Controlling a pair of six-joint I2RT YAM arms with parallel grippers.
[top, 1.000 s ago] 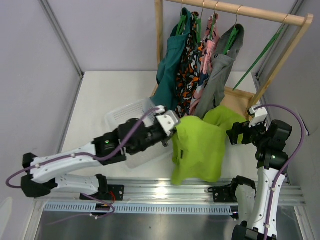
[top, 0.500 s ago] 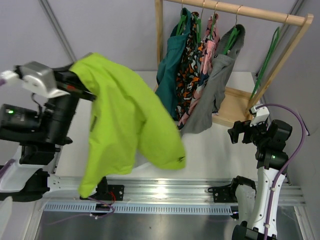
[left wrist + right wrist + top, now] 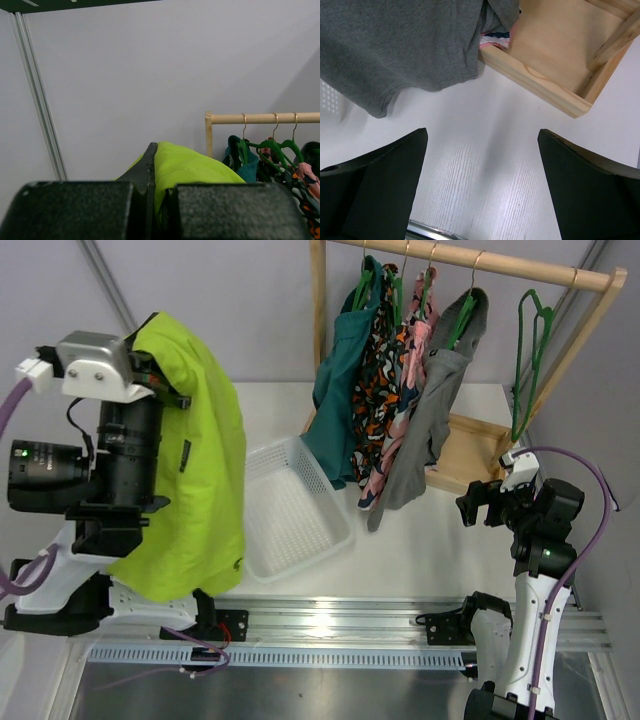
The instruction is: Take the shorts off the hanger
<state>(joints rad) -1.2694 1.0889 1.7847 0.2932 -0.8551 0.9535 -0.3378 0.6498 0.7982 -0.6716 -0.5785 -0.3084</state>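
Lime-green shorts (image 3: 195, 470) are held high at the left, pinched between the closed fingers of the left gripper (image 3: 154, 170) and hanging down beside that arm, well apart from the bare hanger (image 3: 516, 380) hung at the right end of the wooden rail (image 3: 470, 258), while the right gripper (image 3: 480, 165) is spread wide above the table (image 3: 485, 150).

Lime-green shorts (image 3: 200, 470), dark-green hanger (image 3: 518, 370), grey garment (image 3: 440, 390).

white table (image 3: 200, 430), white basket (image 3: 290, 505), wooden rack base (image 3: 470, 445)
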